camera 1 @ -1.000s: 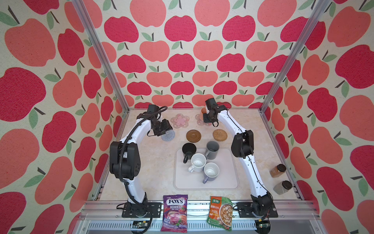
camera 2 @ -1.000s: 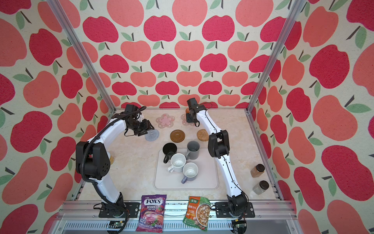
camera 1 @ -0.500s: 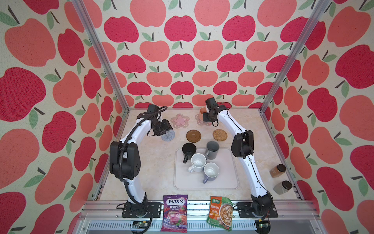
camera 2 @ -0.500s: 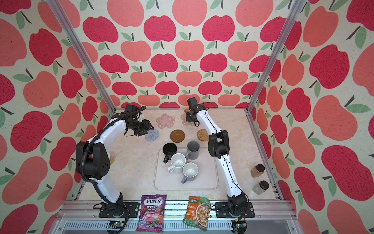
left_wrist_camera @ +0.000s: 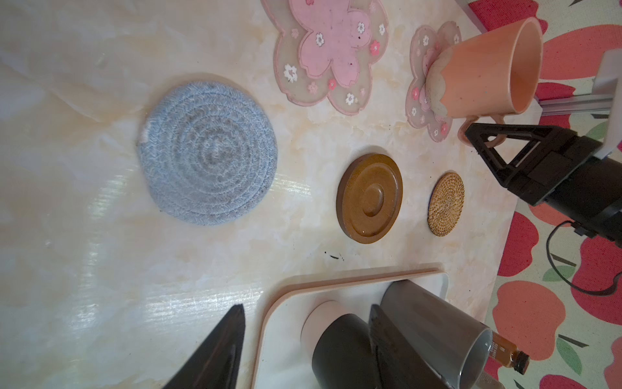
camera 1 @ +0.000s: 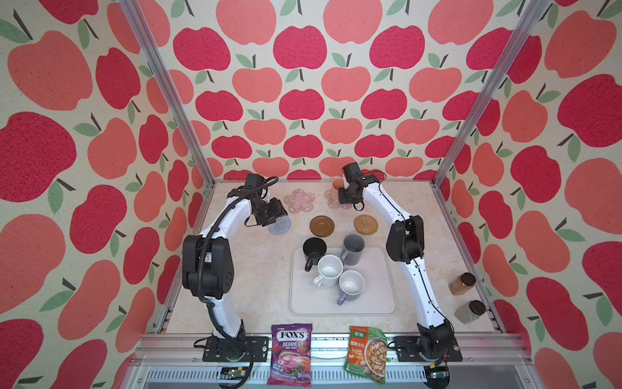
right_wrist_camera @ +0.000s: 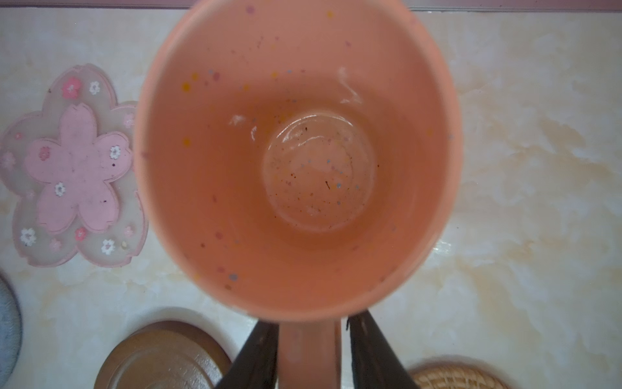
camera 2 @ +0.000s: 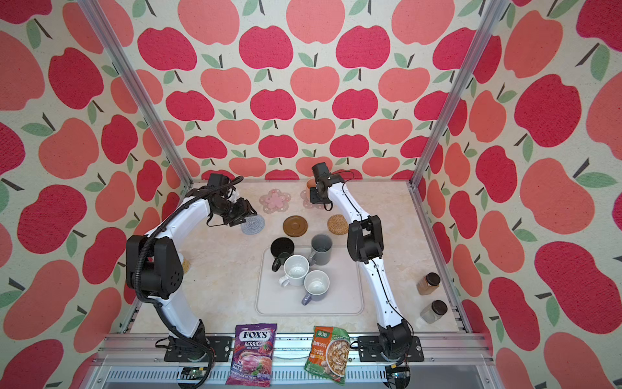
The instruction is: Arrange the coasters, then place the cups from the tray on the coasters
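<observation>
The peach-orange cup (right_wrist_camera: 296,151) stands upright on a pink flower coaster (left_wrist_camera: 420,101) at the back. My right gripper (right_wrist_camera: 311,323) is open, its fingers on either side of the cup's handle (right_wrist_camera: 309,350) with a thin gap on one side. My left gripper (left_wrist_camera: 307,308) hangs open and empty above the table by the grey woven coaster (camera 1: 281,226). The other pink flower coaster (camera 1: 299,200), the brown disc (camera 1: 321,225) and the tan rattan coaster (camera 1: 366,224) lie bare. On the tray (camera 1: 377,303) stand the black (camera 1: 314,251), dark grey (camera 1: 353,247), speckled white (camera 1: 329,269) and lavender-grey (camera 1: 351,286) cups.
Two lidded jars (camera 1: 461,283) (camera 1: 469,311) stand at the right edge. A purple sweets bag (camera 1: 291,357) and a green soup packet (camera 1: 367,353) lie on the front rail. Apple-patterned walls close in three sides.
My right gripper's jaws have parted from the peach-orange cup's handle. Neither arm has moved, and the cup stays on the flower coaster.
</observation>
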`<action>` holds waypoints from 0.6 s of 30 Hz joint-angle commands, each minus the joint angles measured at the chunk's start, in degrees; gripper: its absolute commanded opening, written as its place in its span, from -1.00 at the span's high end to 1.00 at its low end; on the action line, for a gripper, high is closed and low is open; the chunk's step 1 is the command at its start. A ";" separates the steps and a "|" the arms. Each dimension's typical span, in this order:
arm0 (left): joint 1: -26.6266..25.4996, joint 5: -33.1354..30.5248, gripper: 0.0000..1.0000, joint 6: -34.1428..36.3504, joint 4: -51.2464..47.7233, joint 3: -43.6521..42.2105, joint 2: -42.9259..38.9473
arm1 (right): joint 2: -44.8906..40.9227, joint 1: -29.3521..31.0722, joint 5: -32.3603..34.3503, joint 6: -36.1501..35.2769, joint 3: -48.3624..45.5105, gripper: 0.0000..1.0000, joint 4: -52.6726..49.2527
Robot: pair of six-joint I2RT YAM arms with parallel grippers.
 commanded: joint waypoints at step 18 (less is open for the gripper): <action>-3.61 -8.24 -0.24 1.41 -6.33 1.90 -7.24 | -34.03 0.39 3.23 -2.61 -36.26 0.18 14.09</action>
